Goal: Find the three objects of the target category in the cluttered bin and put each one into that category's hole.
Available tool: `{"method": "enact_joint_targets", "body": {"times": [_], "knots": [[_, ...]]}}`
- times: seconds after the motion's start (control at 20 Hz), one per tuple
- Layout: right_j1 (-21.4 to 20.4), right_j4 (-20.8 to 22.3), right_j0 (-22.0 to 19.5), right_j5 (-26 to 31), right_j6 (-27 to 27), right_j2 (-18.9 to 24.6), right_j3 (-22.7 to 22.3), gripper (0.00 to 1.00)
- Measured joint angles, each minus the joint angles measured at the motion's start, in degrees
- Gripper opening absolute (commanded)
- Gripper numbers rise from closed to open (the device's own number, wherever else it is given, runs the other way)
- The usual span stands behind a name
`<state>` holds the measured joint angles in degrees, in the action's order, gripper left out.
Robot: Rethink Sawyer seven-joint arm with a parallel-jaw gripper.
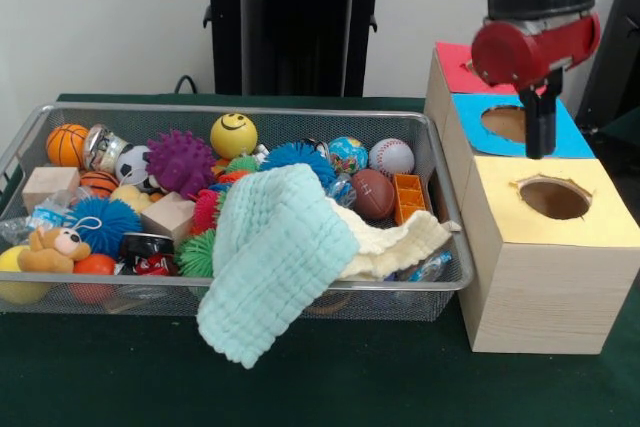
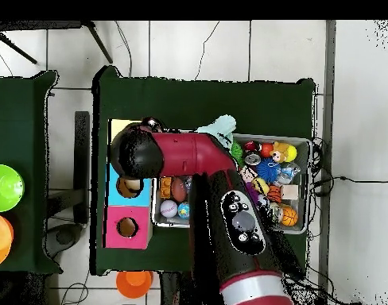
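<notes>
The red arm [image 2: 189,155] (seemingly) covers the blue box [image 2: 118,191] beside the bin [image 2: 304,143].

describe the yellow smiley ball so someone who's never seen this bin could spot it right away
Start at the wire mesh bin on the green table, left of the wooden boxes. Along its back edge, near the middle, sits the yellow smiley ball, just right of a spiky purple ball. It is the only ball with a black smiling face.

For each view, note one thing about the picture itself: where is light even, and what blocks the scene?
Front view: even, soft light on the wire bin, only faint shadow under the mint cloth; the gripper hangs dark against the blue box top. Overhead view: the red arm hides much of the bin and boxes.
</notes>
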<state>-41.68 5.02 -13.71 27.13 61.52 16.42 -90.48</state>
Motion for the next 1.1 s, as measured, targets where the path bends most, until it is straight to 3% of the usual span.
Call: {"method": "enact_joint_targets", "body": {"times": [0.3, 0.65, 1.1], "knots": [[-4.51, 0.09, -1.85, 3.29, 0.0, -1.65, -0.43, 0.0], [-10.09, 0.15, -8.96, 8.81, 0.0, -2.43, -0.5, 0.0], [-12.64, 0.27, -16.1, 10.66, 0.0, -2.45, -0.52, 0.0]]}}
